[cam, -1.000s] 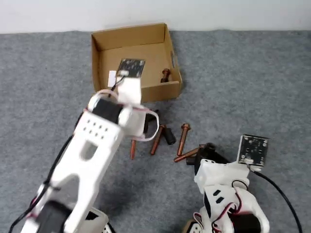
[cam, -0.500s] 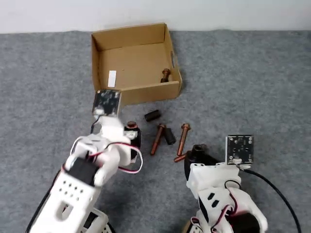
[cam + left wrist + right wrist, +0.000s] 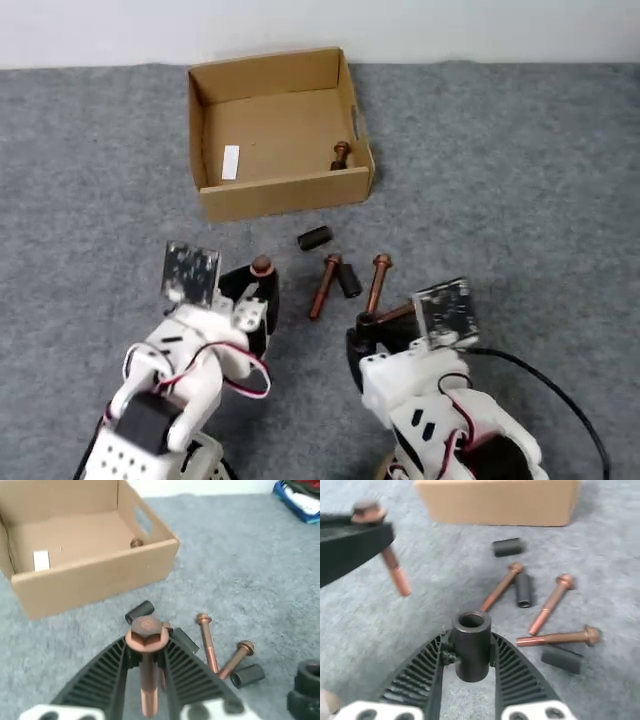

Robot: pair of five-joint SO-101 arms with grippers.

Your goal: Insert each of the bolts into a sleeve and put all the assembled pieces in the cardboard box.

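Observation:
My left gripper (image 3: 258,285) is shut on a copper bolt (image 3: 146,655), held upright with its hex head (image 3: 262,267) on top. To its right my right gripper (image 3: 365,335) is shut on a black sleeve (image 3: 471,645), which stands with its open bore upward. In the right wrist view the left gripper's bolt (image 3: 390,562) hangs a short way off from the sleeve. The cardboard box (image 3: 270,190) stands at the back with one assembled piece (image 3: 341,155) in its right corner. Loose bolts (image 3: 322,287) (image 3: 377,283) and sleeves (image 3: 314,238) (image 3: 348,282) lie between the box and the arms.
A third loose bolt (image 3: 557,637) and another sleeve (image 3: 561,658) lie by the right gripper. Everything rests on grey carpet (image 3: 520,180), with a white wall behind the box. A white label (image 3: 231,162) is stuck on the box floor.
The left arm has turned its wrist almost on the spot, and the bolt stands upright in its gripper. The right arm has shifted left with its sleeve.

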